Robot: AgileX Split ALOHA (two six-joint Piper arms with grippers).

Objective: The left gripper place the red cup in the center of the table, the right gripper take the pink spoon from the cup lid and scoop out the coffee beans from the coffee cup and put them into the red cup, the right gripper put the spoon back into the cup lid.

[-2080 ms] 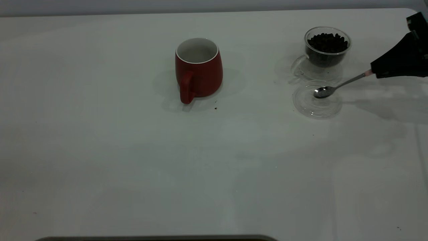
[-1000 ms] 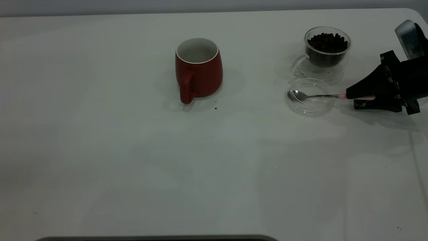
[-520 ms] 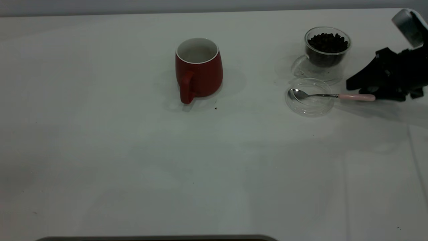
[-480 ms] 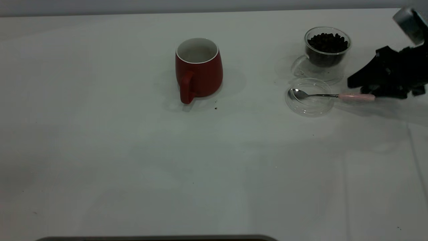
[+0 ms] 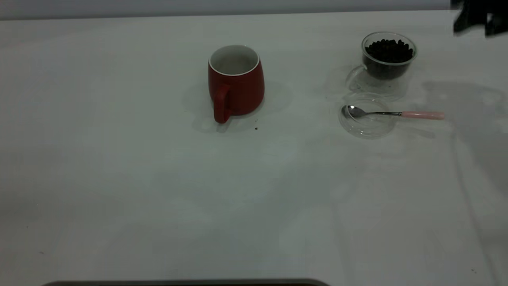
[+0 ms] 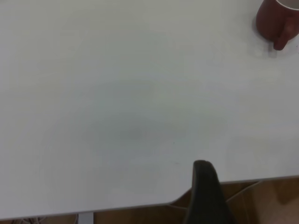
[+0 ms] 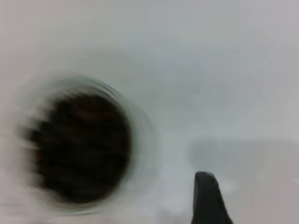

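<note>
The right claw (image 5: 474,18) has pulled up and away to the far right corner of the desk (image 5: 158,190), where only a dark piece of it shows at the top edge of the exterior view. Half a second ago it hung low just beside the pink end of the spoon (image 5: 393,114). Its fingers are open; it grips nothing that shows, and in the right wrist view only one dark fingertip (image 7: 208,198) appears.

The spoon lies where it was set down, its metal bowl inside the clear lid (image 5: 367,117) and its pink handle reaching out to the right over the rim, above the desk. It has not shifted since the earlier frame. The lid sits just on the near side of the glass cup (image 5: 387,59), which is heaped with coffee beans (image 5: 389,49); in the right wrist view the cup (image 7: 81,144) and its beans (image 7: 79,147) are a dark round smear.

The red cup (image 5: 235,81) stands upright about mid-desk, toward the far side and well to the left of the lid, handle turned to the near side. Its white inside shows no beans that can be made out.

The left claw (image 6: 205,193) is parked past the desk's edge, one dark finger showing in its wrist view, with the red cup (image 6: 279,23) far off. Its state, open or closed, cannot be told
</note>
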